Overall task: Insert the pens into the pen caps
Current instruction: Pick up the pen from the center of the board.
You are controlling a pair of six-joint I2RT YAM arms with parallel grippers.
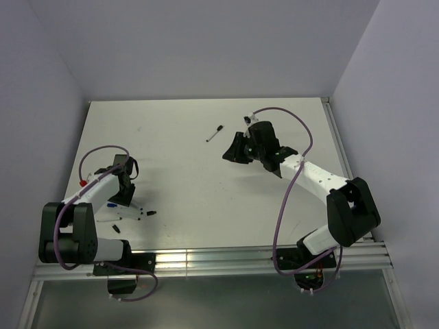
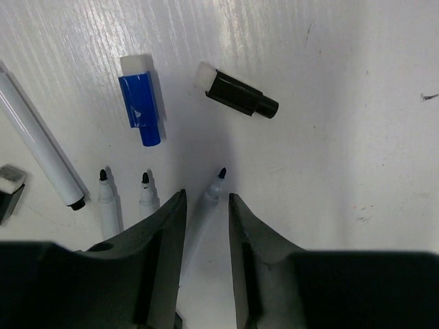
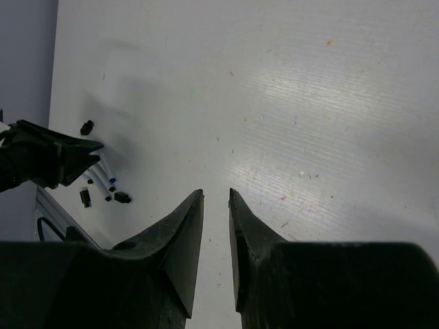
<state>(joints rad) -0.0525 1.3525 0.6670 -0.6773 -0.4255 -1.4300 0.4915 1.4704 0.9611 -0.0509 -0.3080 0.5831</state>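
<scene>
Left gripper (image 2: 206,197) is low over the worktop (image 2: 357,82), jaws straddling one pen (image 2: 217,185); whether they clamp it cannot be told. Just in front of that gripper lie a second pen (image 2: 145,195) and a third pen (image 2: 106,199), tips bare, with a longer pen (image 2: 38,140) further left. Just left of the gripper lie a blue cap (image 2: 140,110) and a black cap (image 2: 236,97), apart from each other. Well beyond it, to the right, the right gripper (image 3: 217,195) hovers, jaws slightly parted, empty. A lone pen (image 1: 215,132) lies farther still.

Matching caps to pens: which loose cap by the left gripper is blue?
The blue cap, lying in front of the tilted black cap; it alone is blue.
</scene>
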